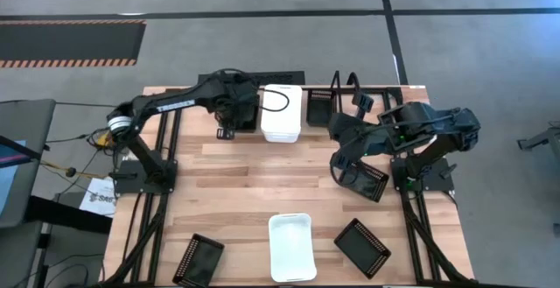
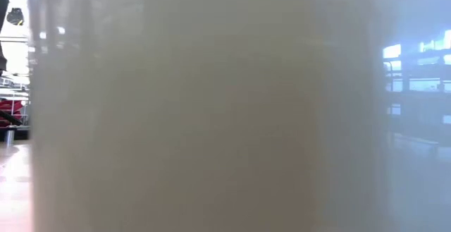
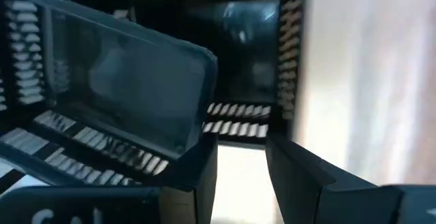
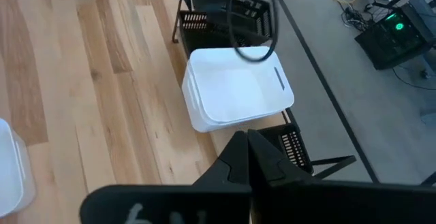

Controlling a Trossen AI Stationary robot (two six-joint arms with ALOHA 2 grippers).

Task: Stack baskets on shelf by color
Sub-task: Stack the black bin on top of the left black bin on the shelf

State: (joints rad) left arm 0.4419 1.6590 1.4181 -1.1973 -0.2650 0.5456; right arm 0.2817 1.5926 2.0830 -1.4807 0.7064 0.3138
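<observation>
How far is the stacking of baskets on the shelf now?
Done: one white basket and a black pile sit at the shelf. In hand: the left gripper, open, is at that pile; the right gripper looks shut and empty. Left: the front white basket and three loose black baskets on the table.

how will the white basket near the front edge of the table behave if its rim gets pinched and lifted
The white basket looks like smooth, thin-walled plastic and lies open and empty, so it is probably light and fairly stiff. Its glossy walls may slip in a pinch. Held by one rim, it would likely tilt.
</observation>
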